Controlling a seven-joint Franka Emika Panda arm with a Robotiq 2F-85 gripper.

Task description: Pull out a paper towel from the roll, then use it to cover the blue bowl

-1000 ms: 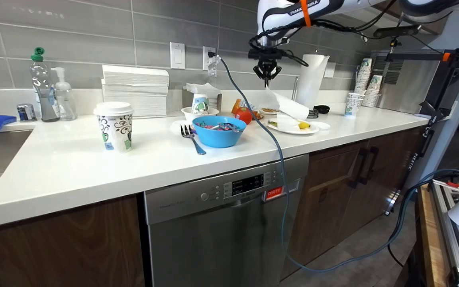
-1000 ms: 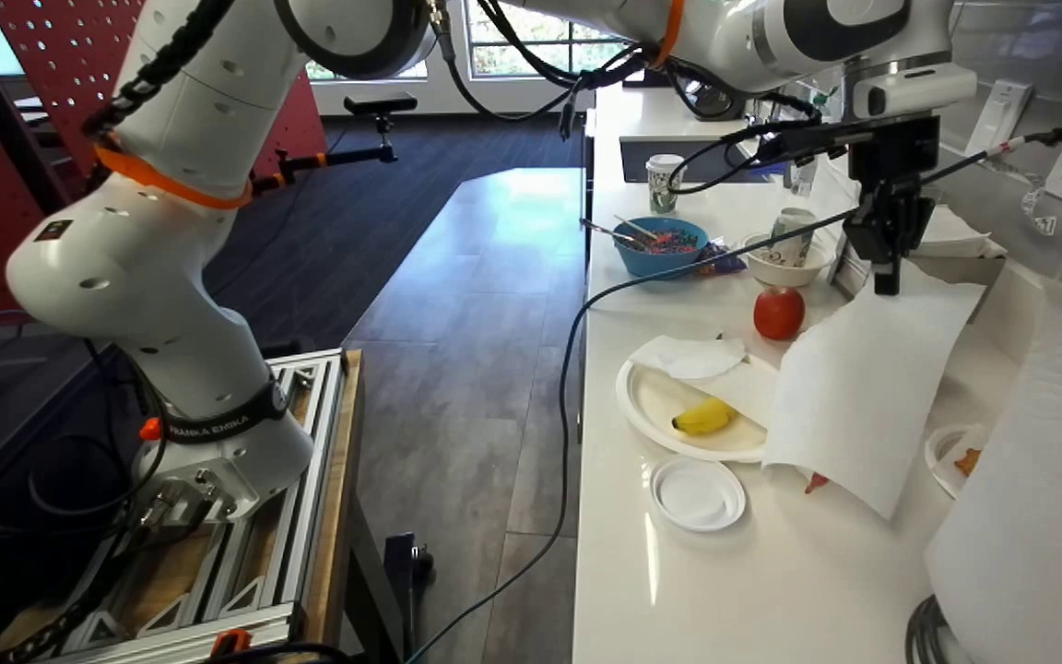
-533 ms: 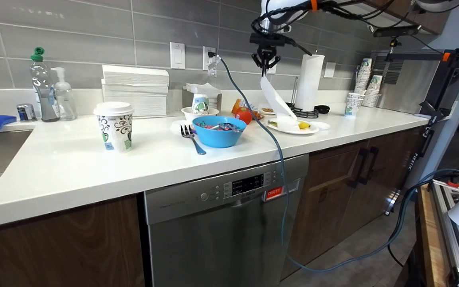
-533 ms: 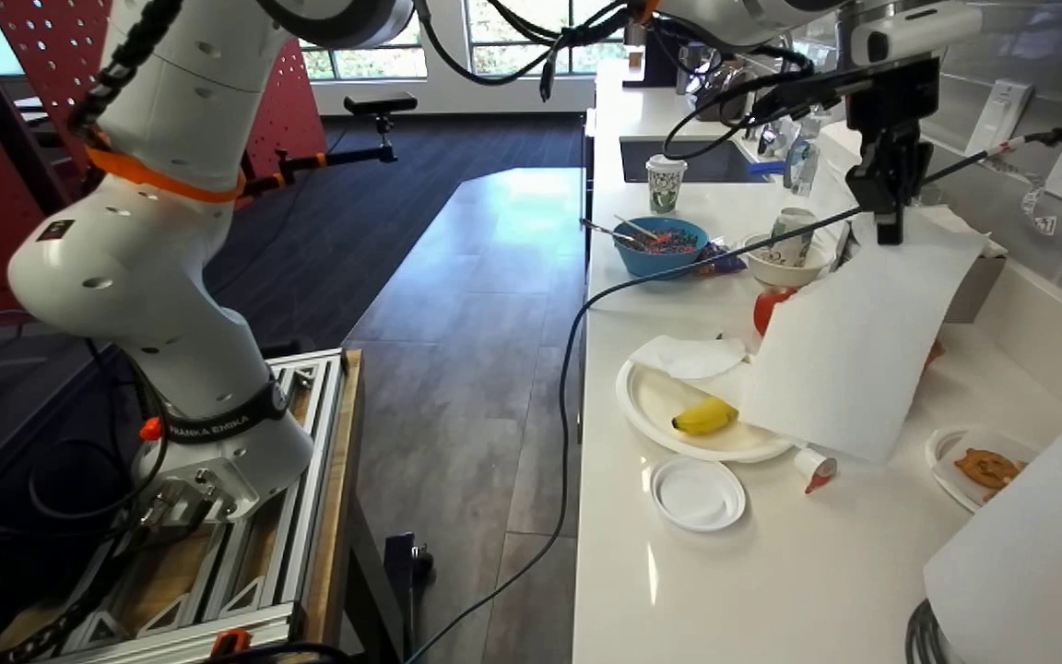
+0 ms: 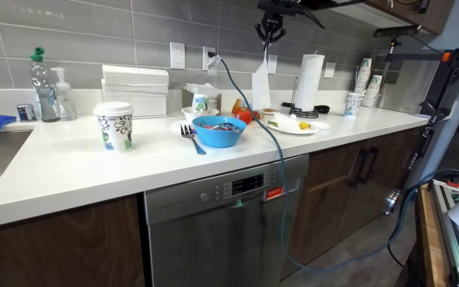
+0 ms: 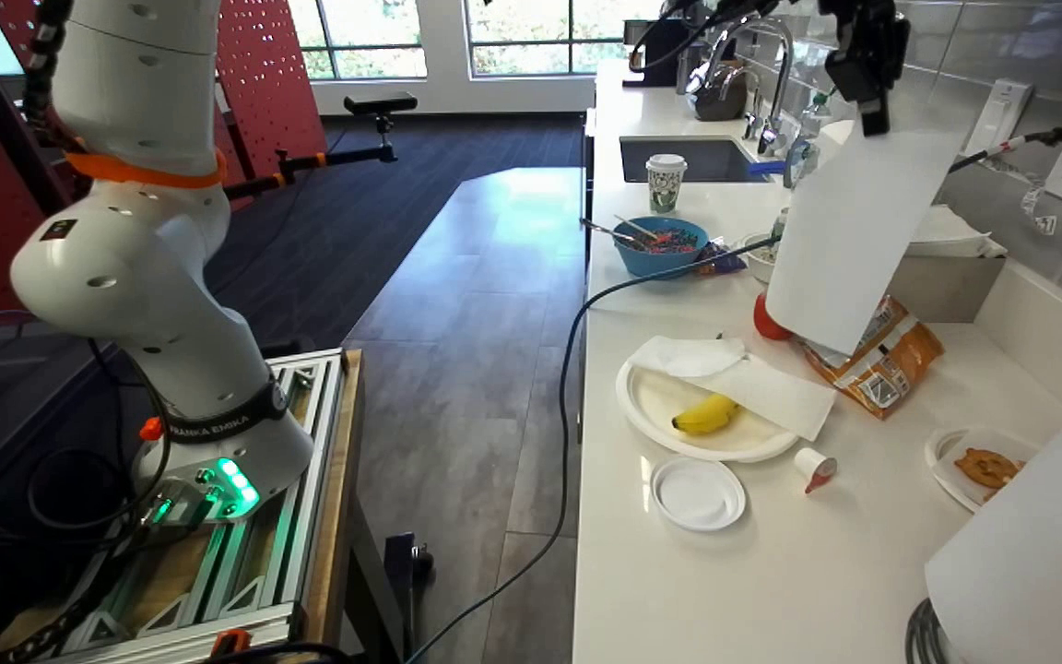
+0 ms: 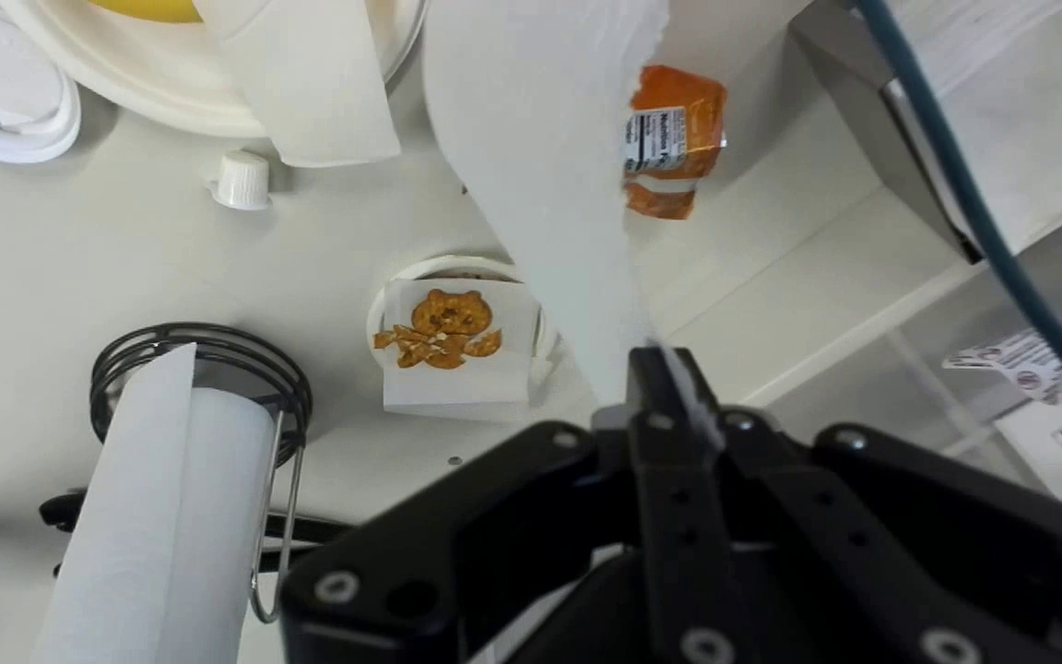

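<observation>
My gripper is shut on the top edge of a white paper towel sheet, high above the counter in both exterior views [image 5: 267, 44] [image 6: 875, 122] and in the wrist view [image 7: 665, 378]. The paper towel [image 5: 261, 87] [image 6: 849, 231] [image 7: 549, 157] hangs down freely and stands apart from the roll. The roll [image 5: 310, 81] [image 6: 1047, 544] [image 7: 158, 526] stands upright on its black wire holder. The blue bowl [image 5: 218, 137] [image 6: 646, 262] sits near the counter's front edge, filled with small colourful wrapped pieces. It is out of the wrist view.
A blue cable [image 5: 262, 124] runs from the wall outlet across the counter. A red apple [image 6: 767, 325] and an orange bag [image 6: 890, 369] lie below the towel. A plate [image 6: 634, 420] holds a banana and napkins. A fork [image 5: 191, 137] lies beside the bowl; a lidded cup [image 5: 114, 129] stands farther along.
My gripper has risen with the towel, which first slanted toward the plate and now hangs straight down. The roll still stands upright. Green lights show at the robot's base.
</observation>
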